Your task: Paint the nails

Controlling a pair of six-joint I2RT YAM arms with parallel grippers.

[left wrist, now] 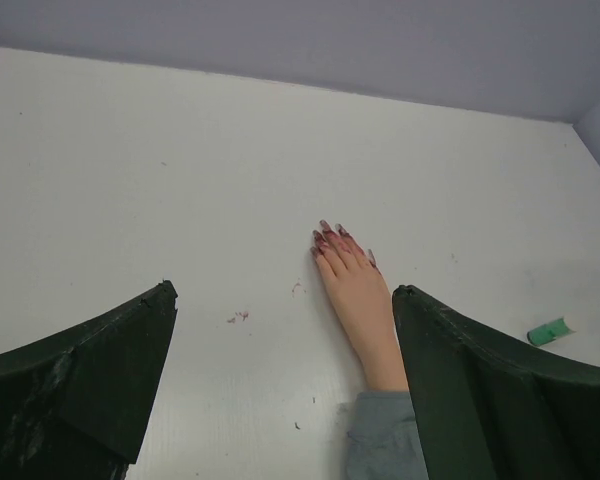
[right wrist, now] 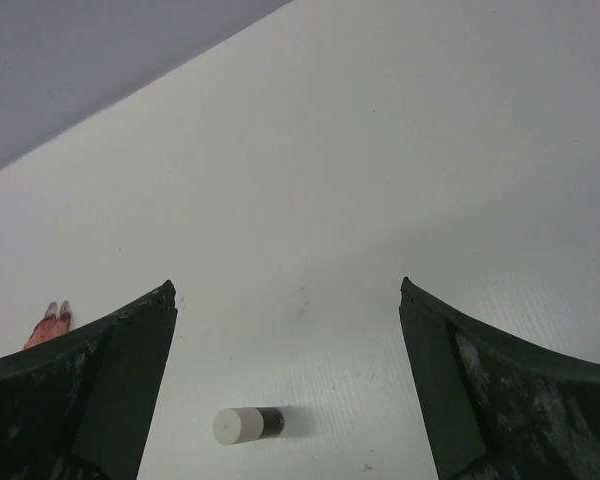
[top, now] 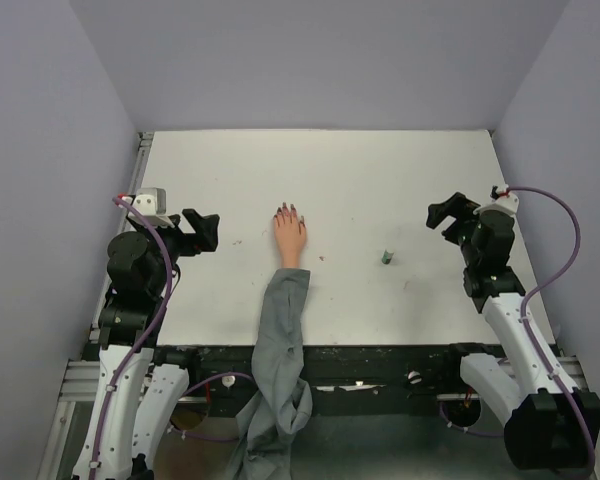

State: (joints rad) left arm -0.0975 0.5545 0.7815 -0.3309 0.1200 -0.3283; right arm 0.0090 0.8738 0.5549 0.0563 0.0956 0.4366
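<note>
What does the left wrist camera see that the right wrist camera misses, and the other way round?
Only the left wrist view shows the whole mannequin hand and its grey sleeve. Only the right wrist view shows the pale end of the small bottle. Both show the white table, dark red nails and the bottle; each frames its own open gripper, the left gripper and the right gripper.

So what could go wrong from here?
Bottle is tiny against the wide-open right end effector; a grab could knock it away.
Nails are small and bunched, so polish may smear onto skin; the table already shows red specks.
Sleeve hangs off the edge, so the hand could shift.
</note>
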